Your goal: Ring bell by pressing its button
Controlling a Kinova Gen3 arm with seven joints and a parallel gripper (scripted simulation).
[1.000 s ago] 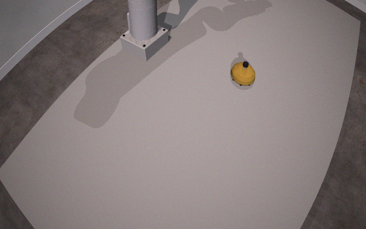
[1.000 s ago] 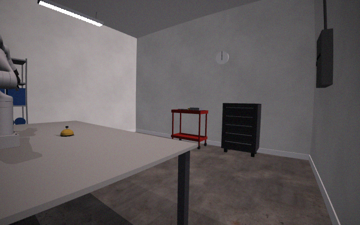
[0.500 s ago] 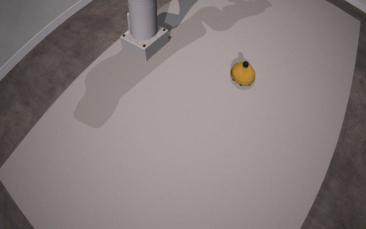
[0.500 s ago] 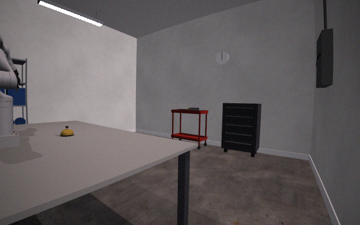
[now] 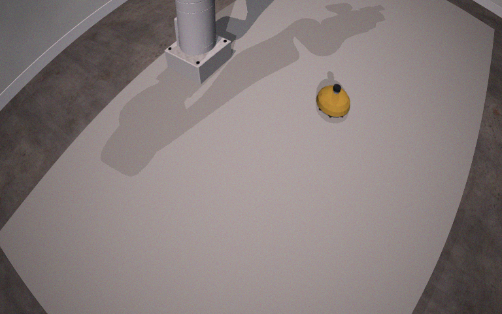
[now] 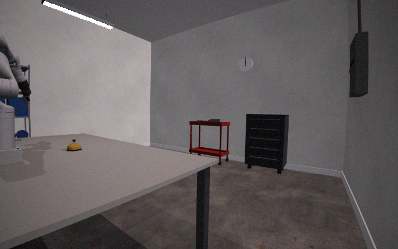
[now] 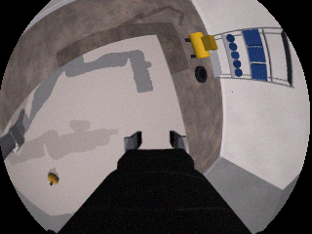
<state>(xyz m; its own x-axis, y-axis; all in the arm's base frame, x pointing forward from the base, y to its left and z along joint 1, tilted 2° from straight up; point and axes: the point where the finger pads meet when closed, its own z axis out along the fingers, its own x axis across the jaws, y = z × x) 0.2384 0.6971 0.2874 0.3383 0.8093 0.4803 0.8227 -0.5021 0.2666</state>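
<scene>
One yellow dome-shaped bell (image 5: 333,101) stands upright on the grey table (image 5: 259,207), its single black button (image 5: 336,87) pointing straight up. From the arm's base (image 5: 207,70), it lies toward four o'clock. The gripper (image 7: 155,140) hangs high, fingers spread wide, holding nothing.

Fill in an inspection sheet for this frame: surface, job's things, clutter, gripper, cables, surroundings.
Surface: pale grey table, marked only by the arm's shadow.
Job's things: yellow bell upright on the table, its dark button up and untouched.
Clutter: nothing seen on the table besides the bell and the arm's base block.
Gripper: gripper open, nothing between the fingers, held high and well away from the bell.
Cables: nothing seen.
Surroundings: red cart, black drawer cabinet, wall clock, dark wall box, shelf rack behind the arm.
</scene>
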